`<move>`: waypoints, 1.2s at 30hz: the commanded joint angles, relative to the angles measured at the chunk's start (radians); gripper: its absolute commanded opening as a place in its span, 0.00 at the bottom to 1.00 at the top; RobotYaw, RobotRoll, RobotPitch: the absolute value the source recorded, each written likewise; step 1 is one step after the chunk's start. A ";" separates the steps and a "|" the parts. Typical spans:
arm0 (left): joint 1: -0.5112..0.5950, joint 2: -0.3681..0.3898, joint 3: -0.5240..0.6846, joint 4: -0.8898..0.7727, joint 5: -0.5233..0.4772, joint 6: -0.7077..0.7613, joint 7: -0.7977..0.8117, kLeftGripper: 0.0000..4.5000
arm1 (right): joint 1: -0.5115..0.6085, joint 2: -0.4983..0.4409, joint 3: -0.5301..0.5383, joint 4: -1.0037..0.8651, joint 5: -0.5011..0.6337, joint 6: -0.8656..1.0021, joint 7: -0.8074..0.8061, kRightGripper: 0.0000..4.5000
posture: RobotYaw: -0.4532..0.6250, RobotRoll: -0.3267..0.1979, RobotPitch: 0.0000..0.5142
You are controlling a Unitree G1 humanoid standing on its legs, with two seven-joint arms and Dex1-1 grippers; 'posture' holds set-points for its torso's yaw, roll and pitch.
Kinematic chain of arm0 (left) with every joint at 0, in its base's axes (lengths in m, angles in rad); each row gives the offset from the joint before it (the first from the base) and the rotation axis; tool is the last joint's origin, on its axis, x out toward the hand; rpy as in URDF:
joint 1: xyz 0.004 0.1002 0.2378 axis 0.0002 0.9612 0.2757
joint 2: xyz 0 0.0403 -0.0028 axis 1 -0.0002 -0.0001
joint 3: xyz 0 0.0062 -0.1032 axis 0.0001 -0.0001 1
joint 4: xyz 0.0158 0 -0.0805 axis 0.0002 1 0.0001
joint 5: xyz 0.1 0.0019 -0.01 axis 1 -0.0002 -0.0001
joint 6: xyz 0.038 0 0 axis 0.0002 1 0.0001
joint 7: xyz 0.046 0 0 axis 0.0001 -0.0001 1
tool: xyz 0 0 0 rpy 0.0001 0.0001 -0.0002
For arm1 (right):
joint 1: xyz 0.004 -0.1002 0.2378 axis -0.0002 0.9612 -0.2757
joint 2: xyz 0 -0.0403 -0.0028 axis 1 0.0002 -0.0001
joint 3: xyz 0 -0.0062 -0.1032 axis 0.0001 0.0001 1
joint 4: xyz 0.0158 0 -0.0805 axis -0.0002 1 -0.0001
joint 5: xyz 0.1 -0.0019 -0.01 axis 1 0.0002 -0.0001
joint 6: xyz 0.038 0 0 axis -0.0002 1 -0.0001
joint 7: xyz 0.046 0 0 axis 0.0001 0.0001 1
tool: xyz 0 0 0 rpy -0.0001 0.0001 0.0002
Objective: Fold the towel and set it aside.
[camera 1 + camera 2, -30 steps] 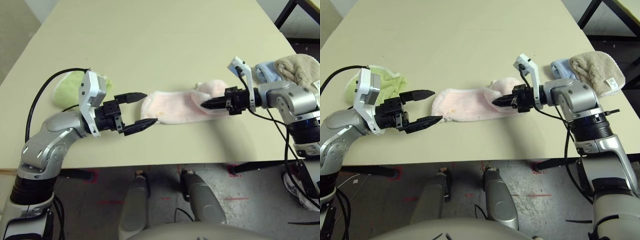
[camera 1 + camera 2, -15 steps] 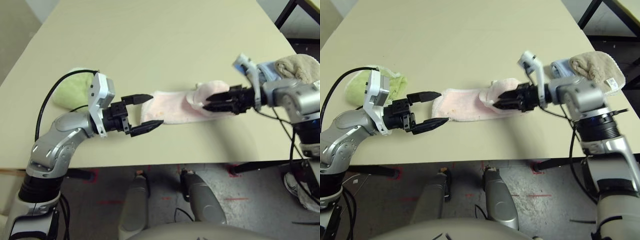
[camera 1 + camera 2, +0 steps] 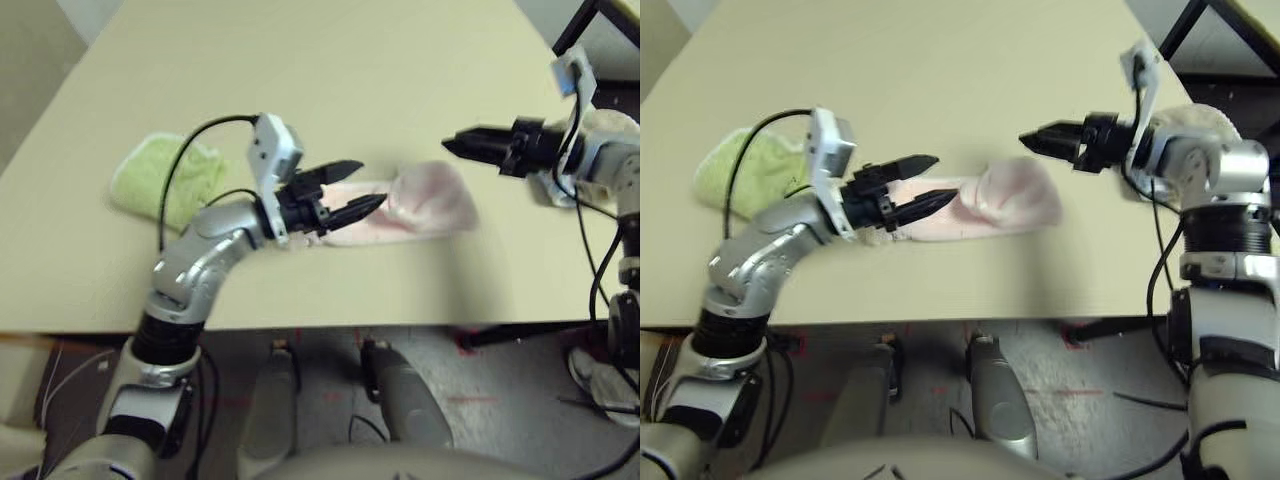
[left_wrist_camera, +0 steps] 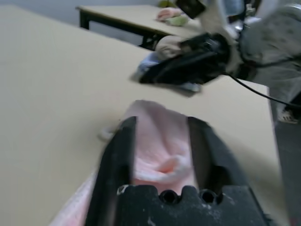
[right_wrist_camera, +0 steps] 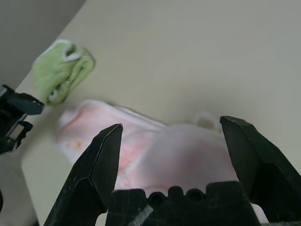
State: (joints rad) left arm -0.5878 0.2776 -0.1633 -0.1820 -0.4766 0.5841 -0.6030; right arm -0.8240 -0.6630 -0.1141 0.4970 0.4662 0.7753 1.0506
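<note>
Across the near half of the pale table (image 3: 330,90), the pink towel (image 3: 435,200) lies with its long axis running left to right, roughly along the near edge. Its right end is raised in 1 soft, bunched fold, while its left part is rather flat. Between the 2 arms, the left one is nearer: the left gripper (image 3: 373,183) reaches above the flat part, and the bunched end lies ahead of its jaws, to the right. These jaws are parted and grasp nothing. For the right gripper (image 3: 1025,138), the towel lies to the left and closer to the robot; its jaws are released, wide and empty.

It seems the next move calls for the left gripper, and the loose fold could slip open. Beyond the towel there is wide open room, and a narrower strip before the near edge. The green cloth (image 3: 150,180) sits at left, the beige cloth (image 4: 168,46) and blue cloth (image 4: 149,62) at right.
</note>
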 commanded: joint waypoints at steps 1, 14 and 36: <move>-0.061 -0.065 -0.043 0.114 0.052 0.018 0.035 0.16 | 0.019 0.018 -0.027 0.024 -0.001 -0.035 -0.022 0.79 | 0.47 0.62 0.32; -0.166 -0.189 -0.191 0.410 0.213 0.014 -0.028 0.00 | 0.088 0.035 0.012 -0.002 -0.035 -0.027 -0.050 0.00 | 0.45 0.62 0.31; -0.073 -0.116 -0.137 0.088 0.215 0.244 -0.025 0.00 | 0.068 0.065 0.051 0.065 -0.086 -0.191 0.102 0.17 | 0.48 0.62 0.31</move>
State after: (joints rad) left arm -0.6715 0.1658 -0.3337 -0.0300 -0.2344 0.7958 -0.6407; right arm -0.7615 -0.5696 -0.0532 0.6042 0.3563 0.5889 1.1010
